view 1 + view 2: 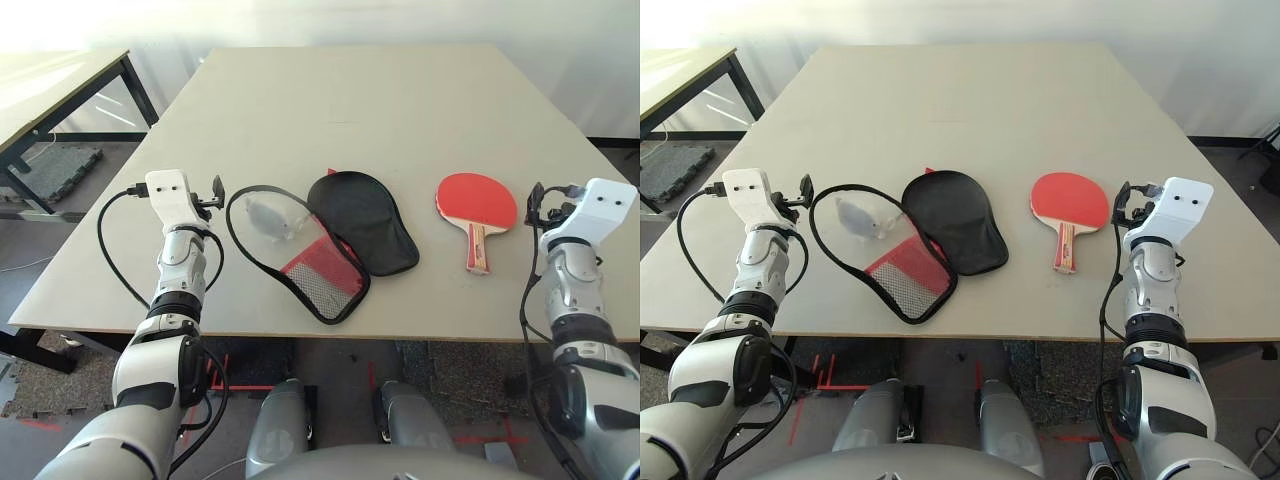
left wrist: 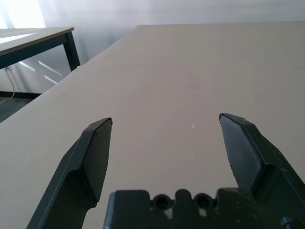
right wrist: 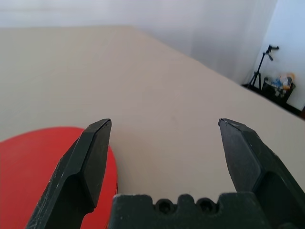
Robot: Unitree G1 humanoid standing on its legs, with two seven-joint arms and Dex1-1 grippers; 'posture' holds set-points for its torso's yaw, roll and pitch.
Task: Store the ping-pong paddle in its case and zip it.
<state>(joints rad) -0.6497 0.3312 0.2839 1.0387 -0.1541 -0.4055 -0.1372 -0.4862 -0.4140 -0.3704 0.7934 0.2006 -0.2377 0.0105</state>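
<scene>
The right claw (image 3: 162, 138) stood spread wide with nothing between its fingers, poised just off the counter (image 1: 400, 100) at about three o'clock from the ping-pong paddle (image 1: 477, 205). From its wrist the red blade sat low beside one finger, close but not touching. That stance looked like a ready pose: near enough to reach the bat without crowding it.

The left claw (image 2: 167, 138) was likewise spread and empty, looking out over bare counter. It hovered at roughly nine o'clock from the case (image 1: 318, 240), just beside the black zipper edging. Each arm seemed posted beside the thing it would likely handle, one for the pouch and one for the bat.

The case lay unzipped and folded open flat near the front middle of the counter. One half showed black lining, the other a see-through face with red fabric and black mesh panel (image 1: 322, 285) at its narrow end. A pale plastic packet (image 1: 270, 218) rested inside the open half. Laid open like this, the pouch offered a wide mouth, probably so the paddle could be slid in without prying.

The paddle rested at three o'clock from the case, well apart from it, red face up, its handle (image 1: 478, 250) pointing toward six o'clock. Nothing of the task appeared done yet. A second table (image 1: 60, 90) stood off at ten o'clock.
</scene>
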